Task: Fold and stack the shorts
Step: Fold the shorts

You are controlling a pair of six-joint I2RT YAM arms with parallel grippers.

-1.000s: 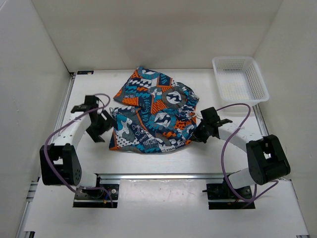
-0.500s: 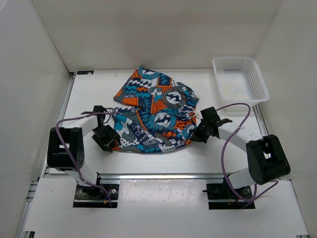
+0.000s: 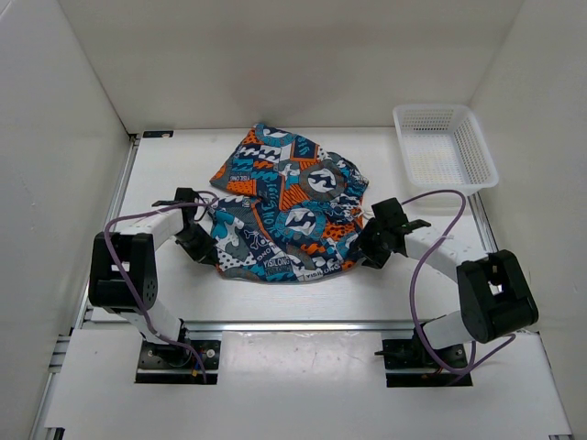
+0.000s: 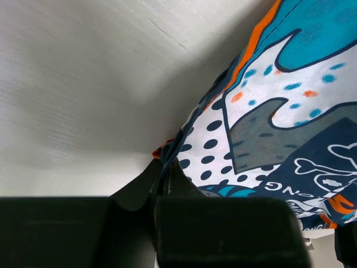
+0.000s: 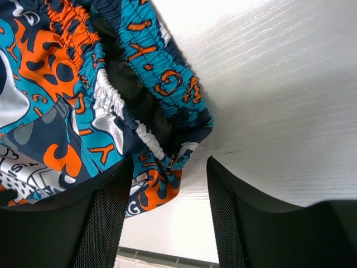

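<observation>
White tabletop [image 3: 165,284] inside a white-walled box formed the work surface, with both arm bases at its near edge. Just beyond them, the left gripper [image 3: 199,242] sat at the near-left corner of the shorts [image 3: 284,211]. Its wrist view showed the jaws pinched together on the hem, the cloth rising out of them in a taut ridge. The right gripper [image 3: 371,246] stood at the opposite, right end of the heap with its fingers [image 5: 103,223] spread wide and holding nothing. The gathered waistband [image 5: 120,106] lay between the fingertips and just ahead of them, down on the table.

The shorts lay mid-table as a rumpled mound, their near edge running left to right from one gripper to the other, so each arm had its own end. The next move probably depended on the right jaws closing on that waistband.

The cloth looked thin and limp, printed in teal, orange, navy, grey and white, while the waistband was thicker, ribbed elastic. Far right, a white mesh basket [image 3: 445,147] stood well apart from the shorts
</observation>
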